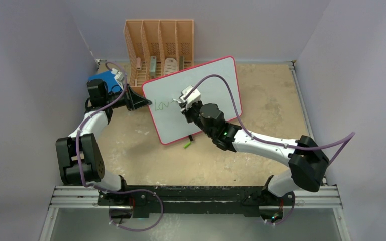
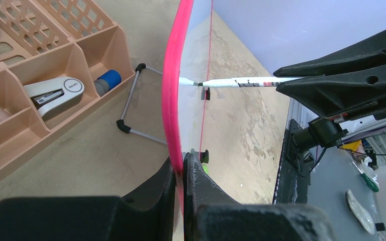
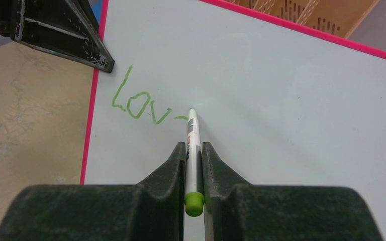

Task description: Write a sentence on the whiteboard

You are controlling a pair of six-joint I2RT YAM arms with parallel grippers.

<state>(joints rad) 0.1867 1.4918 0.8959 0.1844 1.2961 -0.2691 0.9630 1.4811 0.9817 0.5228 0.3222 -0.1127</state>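
Whiteboard stands on the bench, its rim clamped in the left gripper; the sentence reads only green "Lov" plus perhaps the start of a 4th letter, where the right gripper presses its clasped marker, leaving most words unwritten.

rack tight bhd whiteboard, L rear
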